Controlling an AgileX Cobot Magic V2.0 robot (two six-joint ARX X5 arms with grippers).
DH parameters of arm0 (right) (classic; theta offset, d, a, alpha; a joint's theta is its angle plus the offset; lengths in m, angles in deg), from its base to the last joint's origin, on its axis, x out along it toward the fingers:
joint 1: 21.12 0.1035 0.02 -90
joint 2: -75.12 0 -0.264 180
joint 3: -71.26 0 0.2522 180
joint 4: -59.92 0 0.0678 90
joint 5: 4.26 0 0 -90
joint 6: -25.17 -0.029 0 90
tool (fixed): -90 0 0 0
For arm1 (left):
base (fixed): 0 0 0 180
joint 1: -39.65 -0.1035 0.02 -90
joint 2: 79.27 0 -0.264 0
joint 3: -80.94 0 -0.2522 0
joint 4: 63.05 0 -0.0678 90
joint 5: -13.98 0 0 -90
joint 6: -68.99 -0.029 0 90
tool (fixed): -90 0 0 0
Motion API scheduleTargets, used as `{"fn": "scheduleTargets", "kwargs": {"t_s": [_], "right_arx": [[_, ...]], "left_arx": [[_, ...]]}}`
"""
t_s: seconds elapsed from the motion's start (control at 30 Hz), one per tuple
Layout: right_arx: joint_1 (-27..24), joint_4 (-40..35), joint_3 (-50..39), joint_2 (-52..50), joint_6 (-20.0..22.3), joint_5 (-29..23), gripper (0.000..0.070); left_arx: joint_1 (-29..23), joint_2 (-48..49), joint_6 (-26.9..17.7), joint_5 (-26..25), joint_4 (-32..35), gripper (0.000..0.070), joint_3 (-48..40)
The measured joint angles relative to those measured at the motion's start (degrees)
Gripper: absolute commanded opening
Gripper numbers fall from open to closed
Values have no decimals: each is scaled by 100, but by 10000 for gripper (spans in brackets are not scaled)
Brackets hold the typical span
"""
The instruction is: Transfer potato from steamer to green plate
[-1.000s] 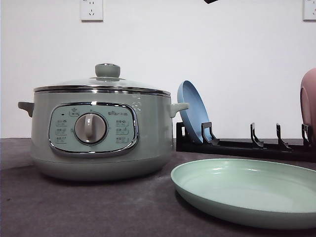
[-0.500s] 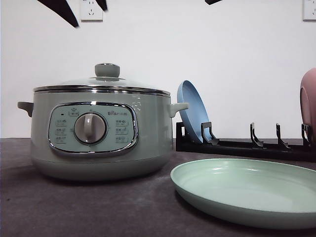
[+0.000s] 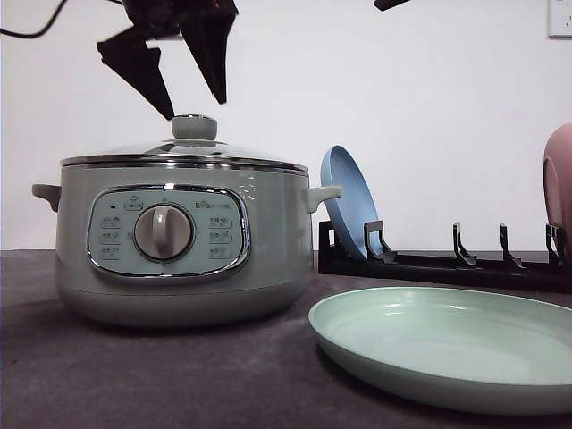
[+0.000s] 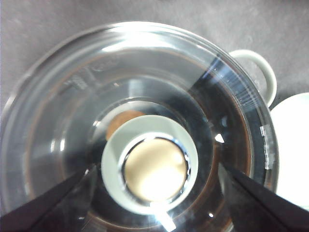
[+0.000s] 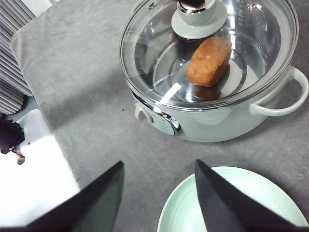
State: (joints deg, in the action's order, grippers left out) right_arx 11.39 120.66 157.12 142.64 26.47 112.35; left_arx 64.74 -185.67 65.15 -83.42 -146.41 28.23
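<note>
Front view — left gripper (image 3: 192, 109): fingers spread wide, tips hanging just above the lid knob (image 3: 194, 127), one to each side of it and not touching it.
Left wrist view — fingers (image 4: 38, 209): the two dark tips flank the knob with clear gaps on both sides; a judgement, the spread is set to straddle the knob before a grasp.
Right gripper (image 5: 157, 193): fingers parted and holding nothing, well apart from the steamer, over the cloth at the near rim of the green plate (image 5: 178, 215); likely parked there to wait for the lid to come off.
Lid (image 5: 145, 43): glass, seated on the steamer's rim, so the pot is shut and the potato cannot be reached yet.
Potato (image 5: 208, 61): inside the steamer (image 3: 183, 241), seen through the glass, lying on its side on the pale inner tray, beside the knob and not under it.
Potato's long axis: roughly level, lying flat; in the right wrist view it runs at a slant from the knob side toward the front wall — neither end stands out as a front.
Green plate in the front view (image 3: 447, 344): flat on the cloth just beside the steamer's right side, bare, a short carry from the pot.
Step in hand: judged to be lid removal; the transfer itself has not begun.
</note>
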Motion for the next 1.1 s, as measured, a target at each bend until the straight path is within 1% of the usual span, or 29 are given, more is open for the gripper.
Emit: {"fn": "scheduleTargets", "kwargs": {"t_s": [0.13,0.23,0.83,1.0,1.1], "right_arx": [[0,0,0,0,0,2,289],[0,0,0,0,0,0,289],[0,0,0,0,39,0,289],[0,0,0,0,44,0,289],[0,0,0,0,44,-14,289]], "left_arx": [[47,-139,-14,23,25,503,0],[86,-164,-14,151,64,503,0],[94,-306,-14,160,34,498,7],[94,-307,-14,160,22,318,7],[93,-307,-16,191,-7,244,7]]}}
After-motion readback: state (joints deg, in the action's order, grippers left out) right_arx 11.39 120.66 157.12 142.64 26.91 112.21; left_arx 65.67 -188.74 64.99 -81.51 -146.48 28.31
